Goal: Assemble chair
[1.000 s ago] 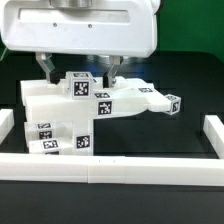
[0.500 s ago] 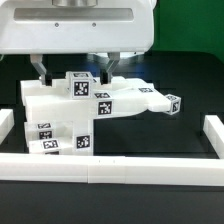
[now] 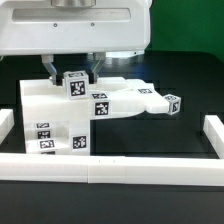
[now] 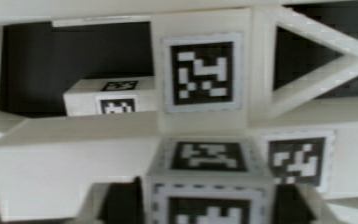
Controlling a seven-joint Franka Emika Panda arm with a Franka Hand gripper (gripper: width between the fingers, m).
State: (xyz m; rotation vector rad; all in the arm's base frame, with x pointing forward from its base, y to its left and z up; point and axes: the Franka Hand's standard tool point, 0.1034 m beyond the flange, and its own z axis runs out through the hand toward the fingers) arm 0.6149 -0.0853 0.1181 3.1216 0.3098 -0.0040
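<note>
The chair is a joined white structure [image 3: 55, 112] of blocky parts with black-and-white tags, standing at the exterior view's left. A leg with a tagged end [image 3: 172, 103] sticks out toward the right. A small tagged cube [image 3: 74, 85] sits on top of the structure. My gripper [image 3: 71, 72] hangs straight over it, one finger on each side of the cube. In the wrist view the cube [image 4: 211, 200] fills the gap between the dark fingers [image 4: 123, 198], which lie against its sides. A slotted panel with a tag [image 4: 202, 68] lies below.
White border rails run along the front [image 3: 110, 168] and the right side [image 3: 213, 130] of the black table. The large white robot housing [image 3: 70, 25] fills the top of the exterior view and hides the arm.
The fingers stood wide apart on either side of the cube; they have now come together onto the cube's sides. The chair parts have shifted slightly to the left.
</note>
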